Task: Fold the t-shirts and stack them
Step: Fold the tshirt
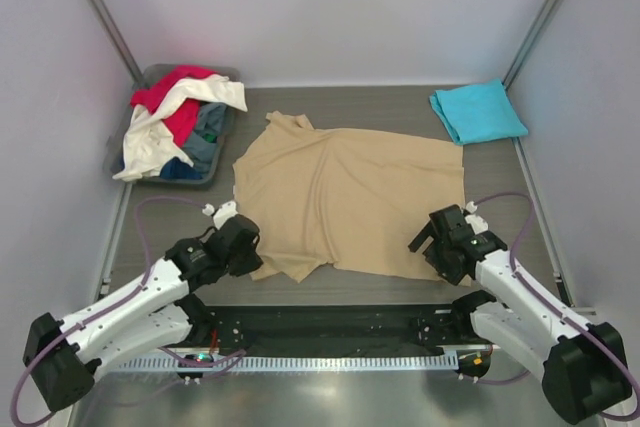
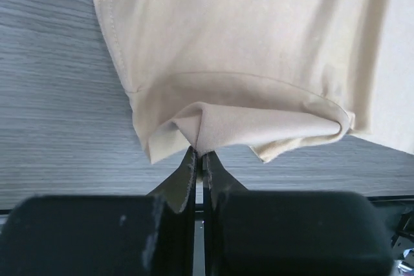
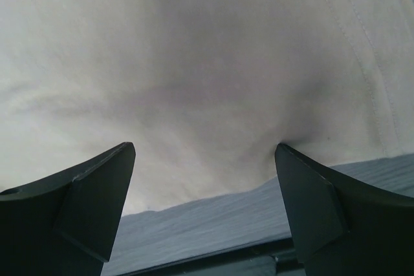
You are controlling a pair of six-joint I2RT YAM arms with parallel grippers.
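Currently left gripper is clamping a bunched hem corner of the tan t-shirt, which is lying spread at the centre of the table. Right gripper is sitting at that shirt's 4 o'clock edge, jaws wide apart, gripping nothing. Folded turquoise t-shirt is lying at 1 o'clock, while a red t-shirt and a white t-shirt are spilling out of the grey bin at 10 o'clock.

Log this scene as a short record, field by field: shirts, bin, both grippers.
tan shirt: spread out, centre
turquoise shirt: folded, far right corner
bin: far left, holding red shirt, white shirt, dark shirt
left gripper: shut on tan shirt's near-left edge
right gripper: open, at tan shirt's near-right edge
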